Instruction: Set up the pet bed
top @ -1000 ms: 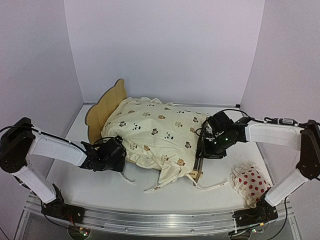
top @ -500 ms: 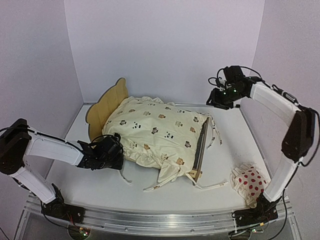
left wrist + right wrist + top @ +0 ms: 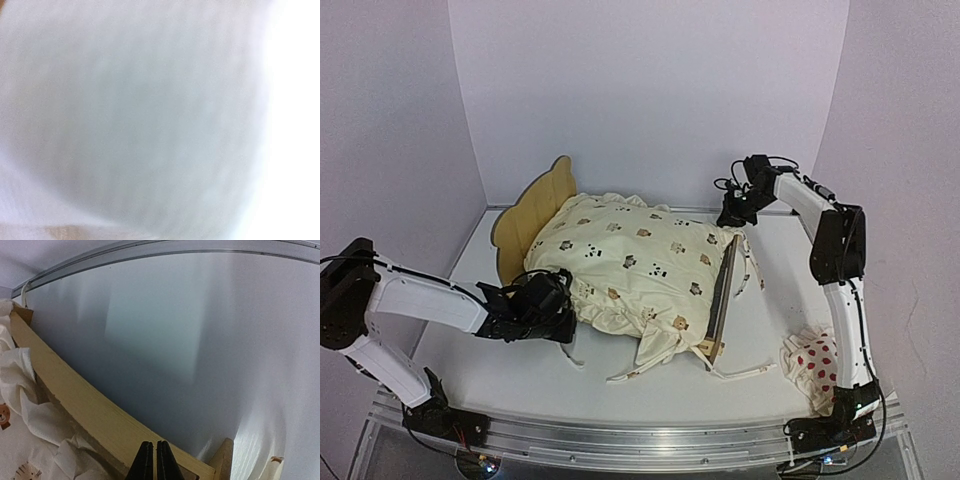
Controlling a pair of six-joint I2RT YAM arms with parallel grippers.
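1. Right end effector [image 3: 154, 445] has swung to the bed's [image 3: 723, 290] far right corner, fingers together, empty.
2. Left end effector [image 3: 545, 300] at cushion [image 3: 630, 255] edge; grip unreadable.
3. Bed mid-counter [image 3: 770, 320], cushion on; likely frame push next.

Black right gripper [image 3: 153, 461] with tips pressed together, over the rail of the light plywood pet bed frame [image 3: 85, 410]. Cream animal-print cushion [image 3: 20, 450] lower left, white tabletop [image 3: 200, 340] behind.

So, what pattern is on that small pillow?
Red dots on white; the pillow is clearest in top view.
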